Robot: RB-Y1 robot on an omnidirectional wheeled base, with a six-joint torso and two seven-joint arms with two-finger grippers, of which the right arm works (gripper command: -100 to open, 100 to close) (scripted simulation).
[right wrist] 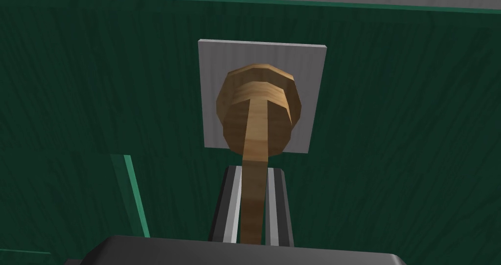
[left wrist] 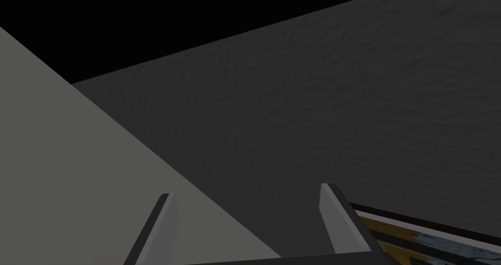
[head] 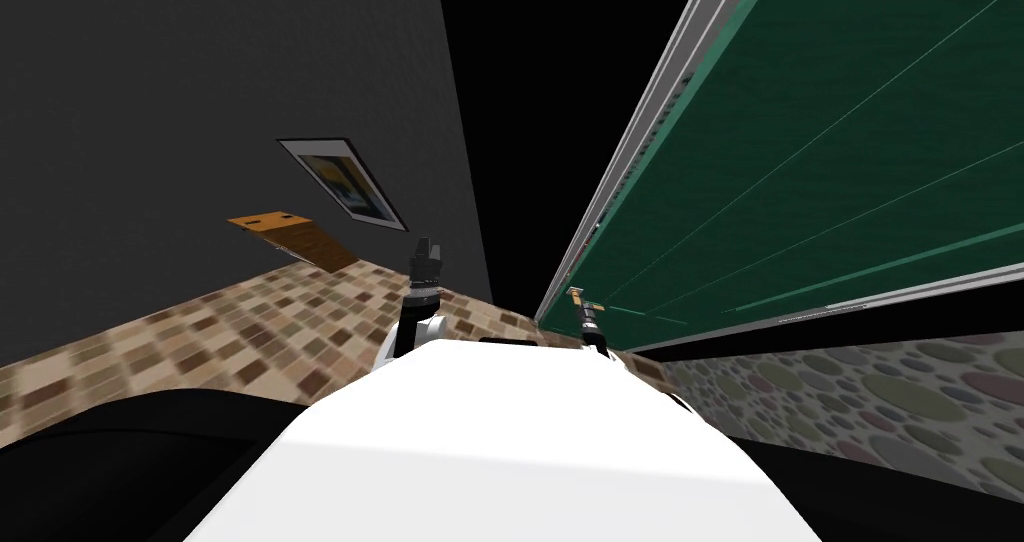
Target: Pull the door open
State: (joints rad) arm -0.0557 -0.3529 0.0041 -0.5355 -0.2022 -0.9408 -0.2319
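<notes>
The door [right wrist: 391, 130], dark green, is straight ahead of the right jaws, which clench the thin lever of its wooden handle [right wrist: 257, 115]. I think a crooked pull may drag the lever out from between them. The left jaws are released and hold nothing.

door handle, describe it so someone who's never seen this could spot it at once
Find the big dark green door on my right. On it sits a square grey plate carrying a tan wooden handle, a round boss with a thin lever. It is the only wood-coloured thing on the door, and my right pincer is shut on the lever.
</notes>
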